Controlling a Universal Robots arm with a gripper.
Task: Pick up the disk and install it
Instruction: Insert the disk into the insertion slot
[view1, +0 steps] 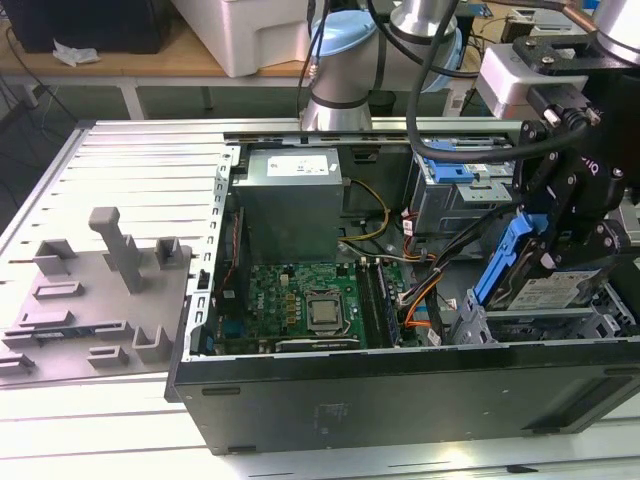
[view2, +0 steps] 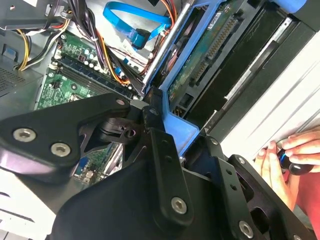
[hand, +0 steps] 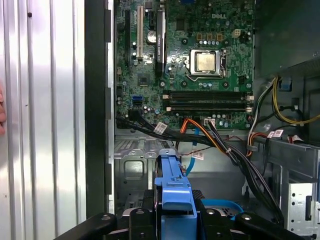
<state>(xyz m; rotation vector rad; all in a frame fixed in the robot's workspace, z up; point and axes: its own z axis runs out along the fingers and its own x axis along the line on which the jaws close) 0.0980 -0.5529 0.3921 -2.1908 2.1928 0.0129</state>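
The flat rectangular silver disk (view1: 548, 290), edged by a blue plastic carrier frame, hangs tilted at the exterior view's right end of the open black computer case (view1: 400, 395), just over the grey metal drive cage (view1: 520, 325). The black claw (view1: 565, 250) is clamped on it from above, and the disk's long axis seems to slope down toward the green motherboard (view1: 300, 300).
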